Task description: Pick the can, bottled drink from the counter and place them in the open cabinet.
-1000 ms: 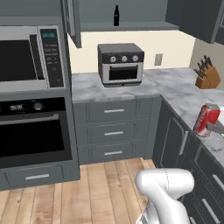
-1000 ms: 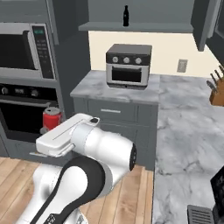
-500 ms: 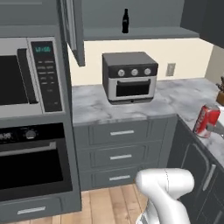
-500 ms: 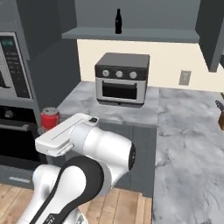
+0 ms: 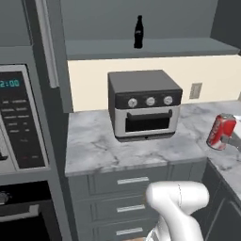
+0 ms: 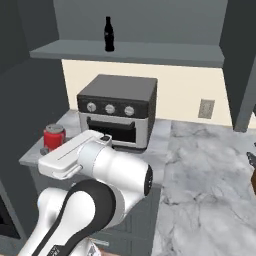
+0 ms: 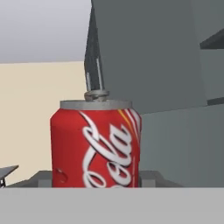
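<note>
The red can (image 7: 96, 146) stands upright right in front of the hand camera, silver top up. In the left base view the can (image 5: 220, 132) hangs tilted above the countertop's right end, with my gripper (image 5: 229, 138) shut on it from the right. From the right base view the can (image 6: 53, 136) peeks out behind my arm. The black bottled drink (image 5: 138, 32) (image 6: 108, 34) stands upright on the shelf of the open cabinet (image 5: 160, 47) (image 6: 150, 51). The counter is in view.
A toaster oven (image 5: 143, 104) (image 6: 118, 111) sits on a marble countertop (image 5: 103, 150) below the shelf. The cabinet door (image 5: 47, 42) with its long handle hangs at the left, above a microwave (image 5: 19, 117). Grey drawers (image 5: 127, 181) lie beneath.
The whole scene has shifted and grown: the base has driven closer to the toaster oven and cabinet. The can stays in my gripper; the bottle has not moved on its shelf.
</note>
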